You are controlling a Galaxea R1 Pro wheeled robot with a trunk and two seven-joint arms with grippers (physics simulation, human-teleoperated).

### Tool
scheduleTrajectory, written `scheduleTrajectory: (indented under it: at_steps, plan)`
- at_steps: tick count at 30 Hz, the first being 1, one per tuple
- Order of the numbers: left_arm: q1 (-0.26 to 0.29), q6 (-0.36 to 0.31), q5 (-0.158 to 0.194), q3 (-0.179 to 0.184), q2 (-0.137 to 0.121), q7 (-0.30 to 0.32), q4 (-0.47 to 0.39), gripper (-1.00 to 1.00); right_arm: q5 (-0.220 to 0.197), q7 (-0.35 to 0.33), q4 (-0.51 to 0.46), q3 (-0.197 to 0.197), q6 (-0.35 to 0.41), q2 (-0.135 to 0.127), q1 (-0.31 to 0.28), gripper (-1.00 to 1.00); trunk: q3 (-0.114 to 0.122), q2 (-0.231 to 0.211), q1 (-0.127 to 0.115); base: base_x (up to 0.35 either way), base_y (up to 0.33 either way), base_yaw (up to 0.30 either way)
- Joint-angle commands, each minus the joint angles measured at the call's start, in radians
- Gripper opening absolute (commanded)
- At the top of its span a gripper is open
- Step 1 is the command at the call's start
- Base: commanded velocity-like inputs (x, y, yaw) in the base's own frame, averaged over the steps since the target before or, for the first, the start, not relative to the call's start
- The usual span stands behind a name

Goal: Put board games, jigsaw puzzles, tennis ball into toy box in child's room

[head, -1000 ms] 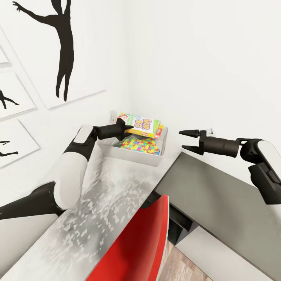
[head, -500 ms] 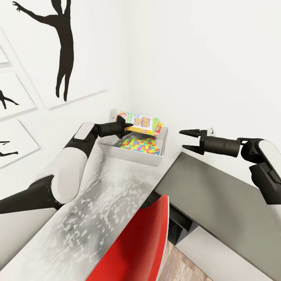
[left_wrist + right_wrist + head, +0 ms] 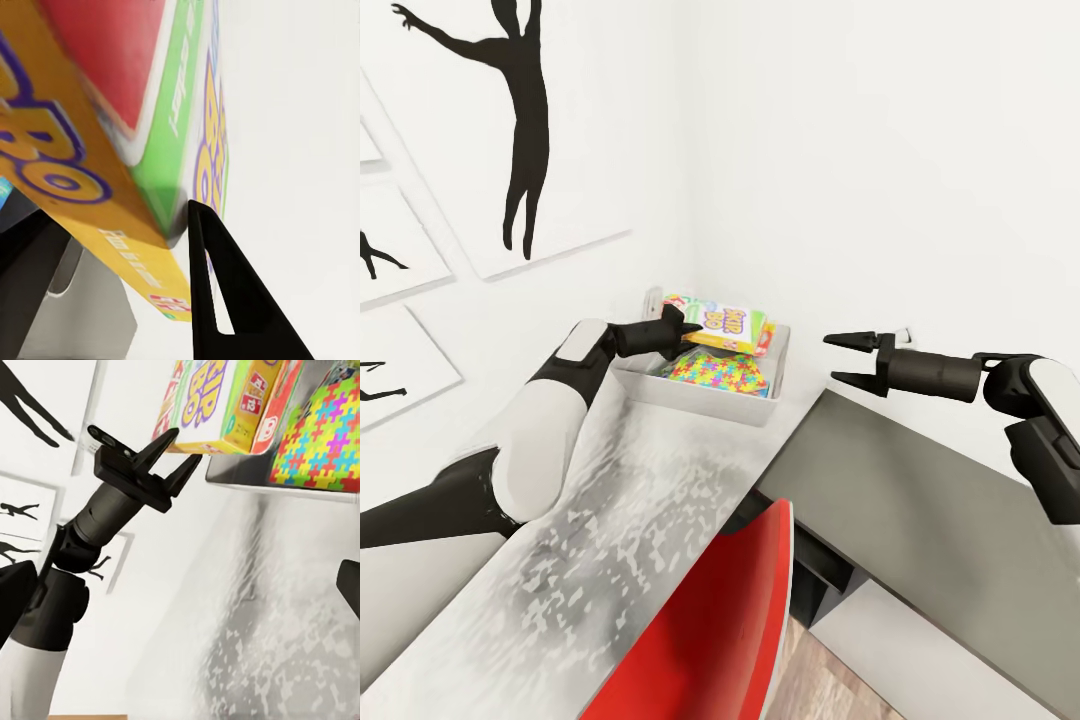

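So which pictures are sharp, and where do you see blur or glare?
Head view: sharp everywhere; table shows mottled pale glare. Left wrist view: game box very close, its print soft and blurred. Right wrist view: crisp on puzzle and left gripper, same mottled sheen on the table.

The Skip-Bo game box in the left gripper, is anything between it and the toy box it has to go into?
Nothing visible blocks it. The Skip-Bo game box is held by the left gripper right over the toy box. Below it a jigsaw puzzle already lies inside, so it would land on that.
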State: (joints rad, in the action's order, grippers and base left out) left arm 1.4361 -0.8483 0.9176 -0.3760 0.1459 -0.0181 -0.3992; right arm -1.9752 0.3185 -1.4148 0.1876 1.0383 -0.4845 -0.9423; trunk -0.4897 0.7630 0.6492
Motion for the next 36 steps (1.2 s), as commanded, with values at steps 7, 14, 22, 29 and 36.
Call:
scheduleTrajectory:
  at_steps: [7, 14, 22, 29, 36]
  plan:
    - [0.001, 0.017, 0.006, -0.009, 0.0, 0.004, 0.046, -1.0, -0.013, 0.009, -0.002, 0.002, 0.005, -0.024, -0.001, 1.0, -0.001, 0.001, 0.0, 0.0, 0.0, 0.0]
    - [0.001, 0.018, -0.01, -0.003, 0.001, 0.066, 0.049, -1.0, -0.013, 0.008, -0.004, 0.002, 0.008, -0.035, -0.001, 1.0, -0.001, 0.001, 0.0, 0.0, 0.0, 0.0]
    - [0.001, 0.022, -0.033, 0.02, 0.004, 0.08, 0.048, -1.0, -0.013, 0.008, -0.004, 0.002, 0.009, -0.036, -0.001, 1.0, -0.001, 0.001, 0.0, 0.0, 0.0, 0.0]
    - [0.002, 0.038, -0.036, 0.023, 0.005, 0.081, 0.048, -1.0, -0.013, 0.008, -0.006, 0.004, 0.008, -0.035, -0.001, 1.0, -0.001, 0.001, 0.0, 0.0, 0.0, 0.0]
    - [0.003, 0.092, -0.095, 0.025, 0.01, 0.081, 0.049, -1.0, -0.013, 0.008, -0.034, 0.007, 0.008, -0.035, -0.001, 1.0, -0.001, 0.001, 0.0, 0.0, 0.0, 0.0]
